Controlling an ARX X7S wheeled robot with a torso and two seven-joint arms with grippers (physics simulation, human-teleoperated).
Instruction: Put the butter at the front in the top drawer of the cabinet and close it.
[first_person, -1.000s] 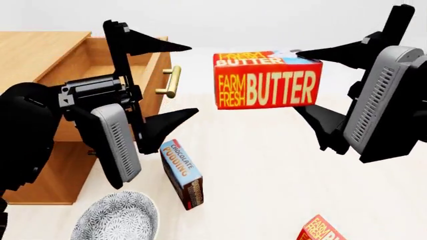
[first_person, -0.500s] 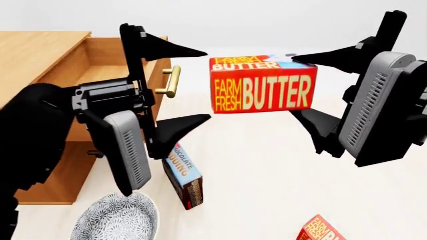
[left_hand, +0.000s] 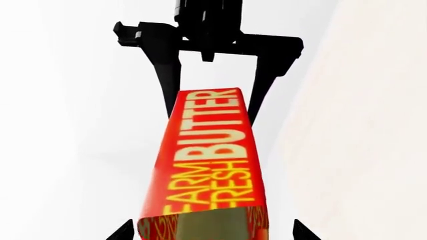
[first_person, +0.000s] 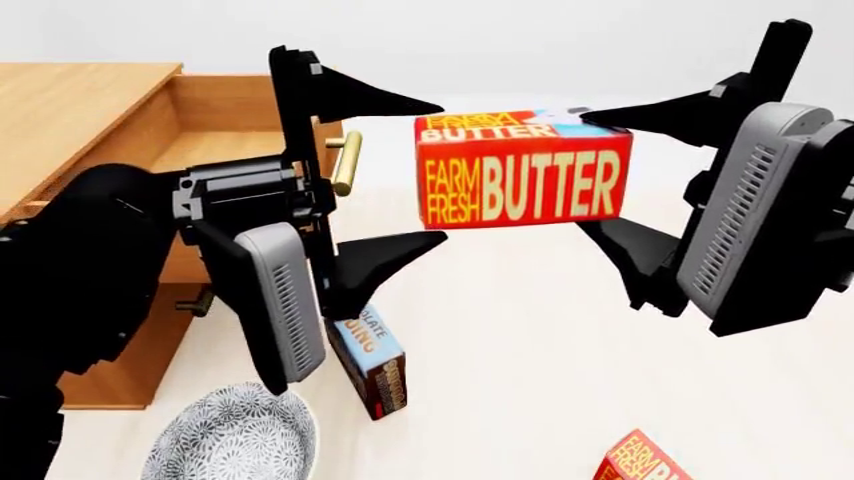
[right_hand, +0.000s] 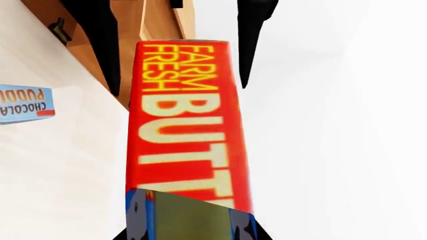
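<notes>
Down at the near edge of the head view sits a patterned bowl (first_person: 234, 437), and at the other corner a second butter carton (first_person: 643, 462) pokes in, untouched. Just past the bowl lies a blue box (first_person: 367, 358) reading "CHOCOLATE PUDDING", flat on the pale floor. Now the action: the right gripper (first_person: 603, 170) is clamped on the butter (first_person: 523, 170), one finger over the carton's top, one under it, holding it in the air well clear of the floor. "FARM FRESH BUTTER" shows big and clear on its red face, in yellow and white. The left gripper (first_person: 400, 172) has its fingers spread wide, lined up at the carton's free end, holding nothing; it looks like a handover in the making. Beyond, the top drawer (first_person: 254, 125) stands pulled out of the cabinet (first_person: 74, 110), brass handle (first_person: 346, 163) just beside the left fingers. So: drawer open, butter lifted, but not yet inside. Left to do, by my reckoning: carry it over, drop it in, push the drawer shut.
</notes>
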